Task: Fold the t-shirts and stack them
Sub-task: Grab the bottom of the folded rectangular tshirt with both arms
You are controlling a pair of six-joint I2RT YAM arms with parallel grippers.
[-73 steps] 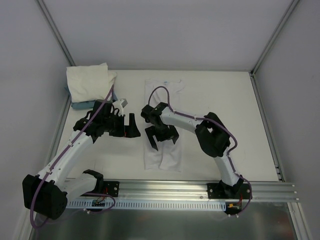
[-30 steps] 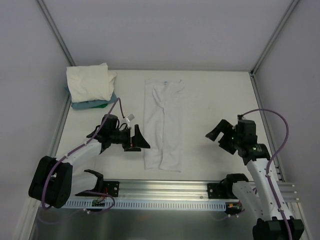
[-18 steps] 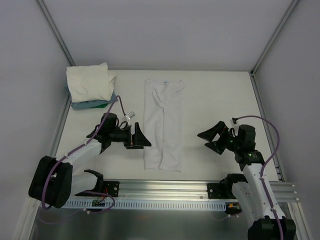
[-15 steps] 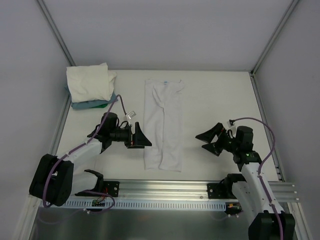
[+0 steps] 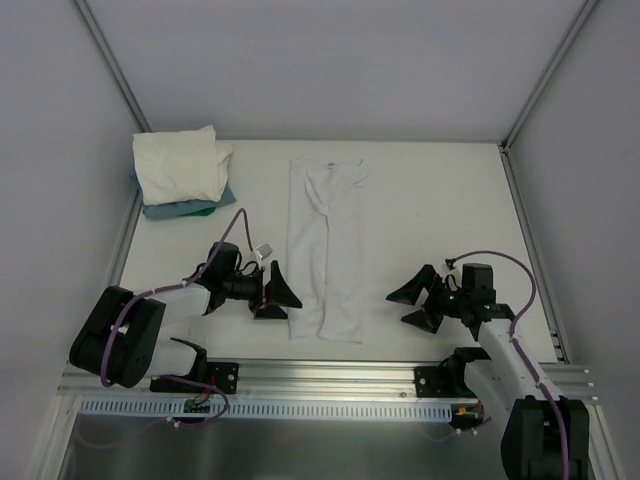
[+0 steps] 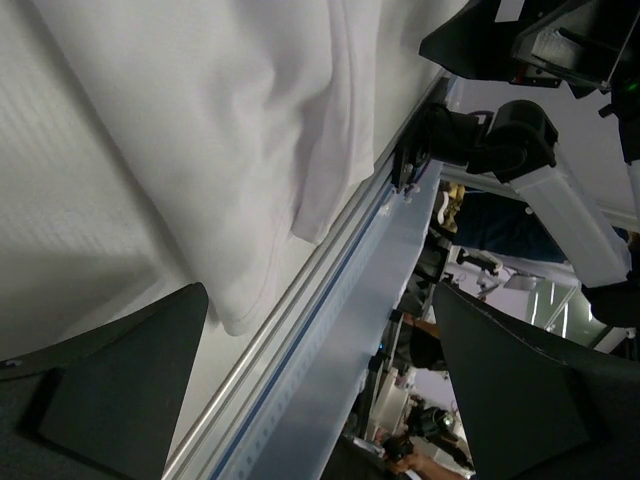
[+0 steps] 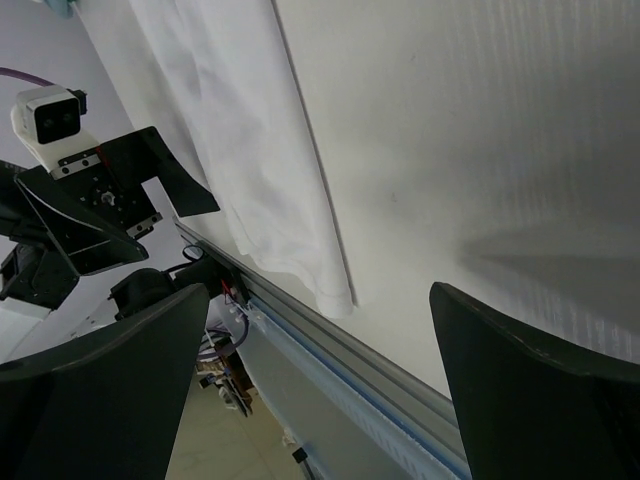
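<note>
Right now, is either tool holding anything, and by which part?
Nothing is held. The left tool and right tool both stand open and empty, one on each side of the flat t-shirt.

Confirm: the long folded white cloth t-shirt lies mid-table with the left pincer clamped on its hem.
Not clamped. The left pincer stands open at the edge of the long folded white cloth t-shirt, gripping nothing, as the left wrist view shows. The shirt does lie mid-table.

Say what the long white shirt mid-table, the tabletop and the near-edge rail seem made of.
The shirt: thin soft cloth, matte; it lies limp in rounded folds. The tabletop: probably hard plastic or board, off-white, matte, finely ribbed in the wrist views. The rail: likely aluminium, silvery with a dull sheen.
</note>
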